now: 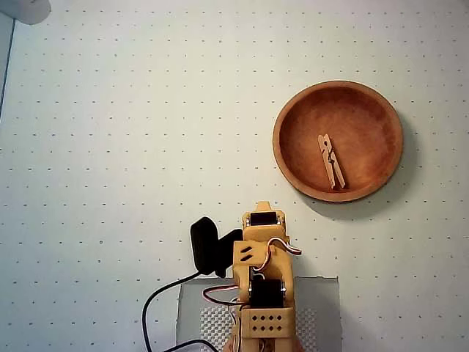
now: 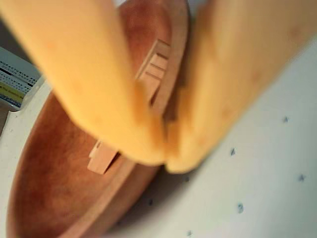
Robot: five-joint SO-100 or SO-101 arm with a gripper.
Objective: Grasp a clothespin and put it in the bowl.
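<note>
On the pale dotted worktop (image 1: 110, 147) we see the bowl (image 1: 293, 165) at far right, the clothespin (image 1: 332, 161) lying inside. Our jaws meet at the tips, empty. A blurred label (image 2: 15, 82) stays unreadable.

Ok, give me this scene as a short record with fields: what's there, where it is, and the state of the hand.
bowl: wooden bowl, right of centre on the dotted table in the overhead view
clothespin: clothespin lies flat inside the bowl
hand: hand fingertips meet, nothing between them, in the wrist view
arm: folded back at the bottom edge of the overhead view
task state: clothespin in bowl
</note>
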